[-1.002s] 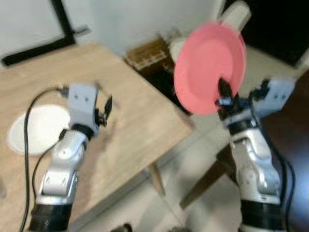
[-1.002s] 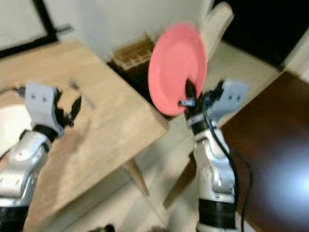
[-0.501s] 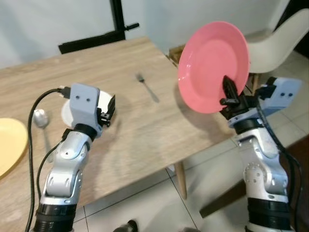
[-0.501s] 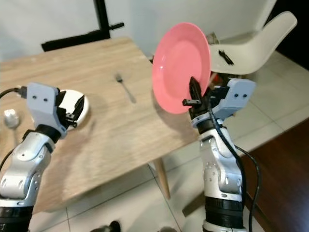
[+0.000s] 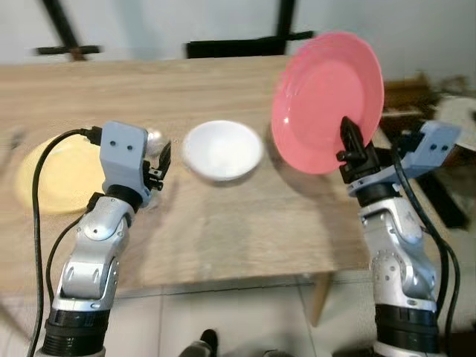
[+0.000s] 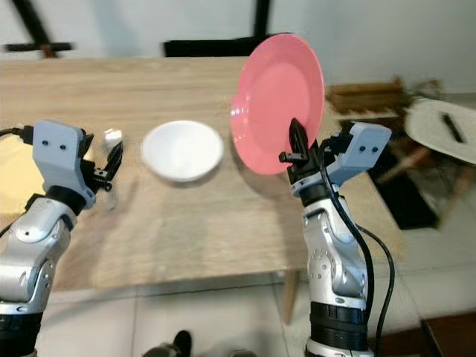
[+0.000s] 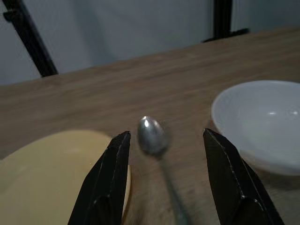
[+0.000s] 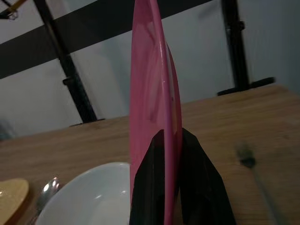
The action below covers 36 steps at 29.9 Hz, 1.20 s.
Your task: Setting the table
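Right wrist view: my right gripper [image 8: 171, 187] is clamped on the pink plate [image 5: 327, 100], held upright on edge above the table's [image 5: 245, 230] right end. Left gripper [image 7: 164, 183] fingers spread, empty, over a spoon [image 7: 152, 136] between yellow plate [image 5: 52, 178] and white bowl [image 5: 222, 150].
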Available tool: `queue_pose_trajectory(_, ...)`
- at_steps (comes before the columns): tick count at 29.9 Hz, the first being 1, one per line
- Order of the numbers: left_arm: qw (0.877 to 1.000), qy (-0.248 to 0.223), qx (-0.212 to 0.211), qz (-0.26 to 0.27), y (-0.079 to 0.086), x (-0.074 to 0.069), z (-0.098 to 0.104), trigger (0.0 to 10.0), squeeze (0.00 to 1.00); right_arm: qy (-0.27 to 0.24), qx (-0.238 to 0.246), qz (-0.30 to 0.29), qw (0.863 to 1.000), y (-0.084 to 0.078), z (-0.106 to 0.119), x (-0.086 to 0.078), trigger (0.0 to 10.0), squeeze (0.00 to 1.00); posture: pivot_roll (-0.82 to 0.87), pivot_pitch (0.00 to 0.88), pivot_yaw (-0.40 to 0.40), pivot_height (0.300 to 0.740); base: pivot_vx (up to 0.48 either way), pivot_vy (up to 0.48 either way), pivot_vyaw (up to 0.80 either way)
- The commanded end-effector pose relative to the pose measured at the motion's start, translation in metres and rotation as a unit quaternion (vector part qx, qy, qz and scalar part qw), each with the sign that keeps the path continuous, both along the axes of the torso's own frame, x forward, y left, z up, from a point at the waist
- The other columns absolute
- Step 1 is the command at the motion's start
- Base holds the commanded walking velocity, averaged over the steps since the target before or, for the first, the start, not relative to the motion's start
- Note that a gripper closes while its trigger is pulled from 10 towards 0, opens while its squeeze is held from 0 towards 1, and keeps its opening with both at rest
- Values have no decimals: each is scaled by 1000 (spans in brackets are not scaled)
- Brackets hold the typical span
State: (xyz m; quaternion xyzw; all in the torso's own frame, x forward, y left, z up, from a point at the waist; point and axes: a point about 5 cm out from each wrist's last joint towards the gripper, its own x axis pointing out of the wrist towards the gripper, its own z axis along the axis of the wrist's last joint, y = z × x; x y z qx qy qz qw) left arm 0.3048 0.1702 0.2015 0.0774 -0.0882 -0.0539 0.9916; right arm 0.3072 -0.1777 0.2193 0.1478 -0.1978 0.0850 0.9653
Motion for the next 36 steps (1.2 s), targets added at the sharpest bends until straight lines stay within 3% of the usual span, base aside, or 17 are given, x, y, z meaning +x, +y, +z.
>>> queue_pose_trajectory(1, 1000, 16, 3, 1, -1, 1, -5, 10000, 0, 9, 10, -10, 1000, -4, -3, 1, 10000, 0, -67, 32, 48, 740, 0, 0, 0)
queue_pose_trajectory(5, 1000, 19, 0, -6, -4, 3, -3, 10000, 0, 26, 33, -32, 999, -11, -6, 5, 10000, 0, -67, 33, 49, 740, 0, 0, 0)
queue_pose_trajectory(10, 999, 20, -13, -23, -3, 5, 3, 10000, 0, 39, 124, -92, 987, -37, -7, 8, 10000, 0, -64, 33, 49, 740, 0, 0, 0)
queue_pose_trajectory(14, 998, 25, -18, -53, -3, 5, 7, 10000, 0, 38, 172, -71, 982, -45, -6, 4, 10000, 0, -66, 37, 48, 740, 0, 0, 0)
queue_pose_trajectory(16, 995, 33, -13, -93, -4, 3, 10, 10000, 0, 42, 206, -26, 977, -45, -6, 1, 10000, 0, -66, 37, 48, 740, 0, 0, 0)
queue_pose_trajectory(18, 986, 40, 18, -158, -5, -2, 15, 10000, 0, 65, 236, 43, 969, -40, -11, -6, 10000, 0, -66, 37, 48, 740, 0, 0, 0)
queue_pose_trajectory(19, 986, 40, 18, -158, -5, -2, 15, 10000, 0, 65, 236, 43, 969, -40, -11, -6, 10000, 0, -66, 37, 48, 740, 0, 0, 0)
queue_pose_trajectory(21, 969, 45, 55, -238, -5, -10, 23, 10000, 0, 120, 222, 76, 965, -33, -30, -12, 10000, 0, -70, 41, 40, 740, 0, 0, 0)
queue_pose_trajectory(22, 969, 45, 55, -238, -5, -10, 23, 10000, 0, 120, 222, 76, 965, -33, -30, -12, 10000, 0, -70, 41, 40, 740, 0, 0, 0)
queue_pose_trajectory(24, 954, 51, 72, -288, -6, -17, 28, 10000, 0, 163, 222, 78, 958, -29, -46, -14, 10000, 0, -62, 46, 35, 740, 0, 0, 0)
queue_pose_trajectory(27, 946, 54, 76, -310, -7, -20, 31, 10000, 0, 184, 224, 77, 954, -28, -54, -15, 10000, 0, -62, 46, 35, 740, 0, 0, 0)
queue_pose_trajectory(29, 930, 53, 81, -355, -8, -27, 39, 10000, 0, 204, 220, 45, 953, -34, -67, -16, 10000, 0, -61, 49, 37, 740, 0, 0, 0)
queue_pose_trajectory(32, 925, 52, 81, -368, -7, -29, 43, 10000, 0, 207, 224, 38, 952, -37, -68, -18, 10000, 0, -63, 50, 38, 740, 0, 0, 0)
queue_pose_trajectory(36, 920, 50, 82, -379, -5, -30, 50, 10000, 0, 174, 263, 46, 948, -50, -58, -34, 10000, 0, -72, 55, 43, 740, 0, 0, 0)
